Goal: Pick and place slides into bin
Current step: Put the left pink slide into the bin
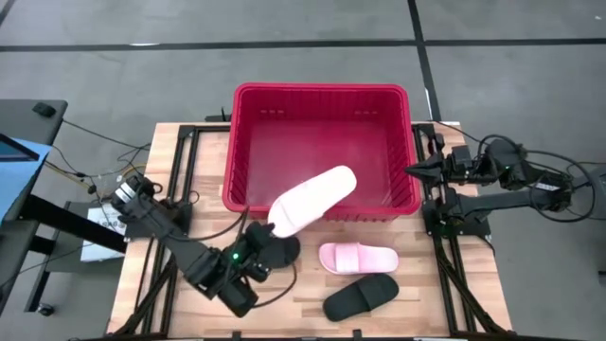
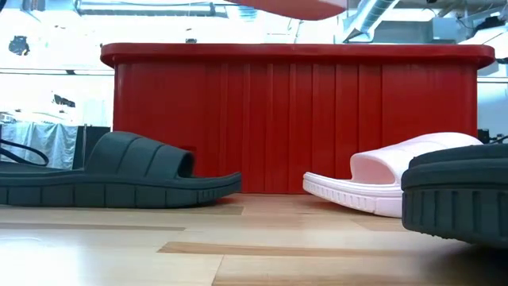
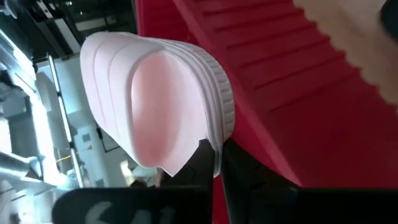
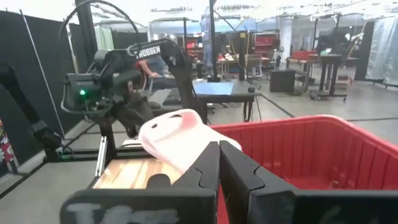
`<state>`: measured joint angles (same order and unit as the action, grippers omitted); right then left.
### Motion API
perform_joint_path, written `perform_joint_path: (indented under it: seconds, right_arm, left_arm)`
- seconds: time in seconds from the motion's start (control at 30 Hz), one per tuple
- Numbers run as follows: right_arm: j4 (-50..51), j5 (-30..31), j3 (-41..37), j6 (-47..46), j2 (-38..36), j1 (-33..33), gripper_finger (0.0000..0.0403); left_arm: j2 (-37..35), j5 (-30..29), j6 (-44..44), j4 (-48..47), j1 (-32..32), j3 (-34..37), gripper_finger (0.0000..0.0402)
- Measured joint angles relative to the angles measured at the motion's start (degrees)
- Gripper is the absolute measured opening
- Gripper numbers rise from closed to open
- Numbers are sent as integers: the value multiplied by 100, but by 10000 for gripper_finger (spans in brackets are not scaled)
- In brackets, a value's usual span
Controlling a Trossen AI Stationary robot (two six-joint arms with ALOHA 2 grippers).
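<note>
A pale pink slide (image 1: 312, 199) hangs tilted in the air, and my left gripper (image 1: 270, 232) is shut on its near end. The slide's far end reaches over the near rim of the red bin (image 1: 322, 93). On the table in front of the bin, a second pink slide (image 1: 355, 258) lies on its sole. A black slide (image 1: 362, 296) lies nearer the front edge. Another black slide (image 1: 281, 252) lies partly hidden under my left gripper. My right gripper (image 1: 412, 170) is shut and held still above the bin's right rim, touching nothing. My left gripper pinches the pink slide between its two fingers at the sole's edge (image 3: 208, 134), at the end nearest the table's front. The fingers slant somewhat down from the near left, toward the bin. The slide is lifted clear of the table and tilted, with its free end higher, over the bin's rim.
The bin's tall near wall (image 2: 294, 119) stands just behind the slides on the table. The black frame rails (image 1: 445, 256) run along both sides of the wooden tabletop. Bare wood lies at the near left (image 1: 151, 303).
</note>
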<state>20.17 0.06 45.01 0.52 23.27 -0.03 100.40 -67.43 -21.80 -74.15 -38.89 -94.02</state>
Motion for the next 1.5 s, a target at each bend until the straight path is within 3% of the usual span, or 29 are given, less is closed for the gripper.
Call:
perform_joint_path:
  seconds: [0.43,0.87,1.0,1.2,1.3,1.4,1.5]
  right_arm:
    - [-48,252,133,319,1016,9,11]
    - [-372,1306,779,2513,2268,755,91]
    - [-658,1995,953,3037,2645,1038,111]
    - [-1110,3921,1049,3440,3081,1345,151]
    - [-1358,4579,1049,3408,3221,1397,178]
    - [-1360,4669,1049,3401,3236,1468,206]
    - [-1362,4305,1049,3320,3234,1539,227]
  left_arm:
    - [-186,-390,-383,114,776,0,0]
    - [-487,-372,-1374,1166,1381,0,0]
    - [-487,-272,-1682,1426,1482,0,0]
    - [-487,-40,-2081,1830,1556,0,0]
    - [-487,-52,-2222,2045,1556,0,0]
    - [-487,-82,-2284,2184,1562,0,0]
    - [-487,-153,-2338,2181,1562,0,0]
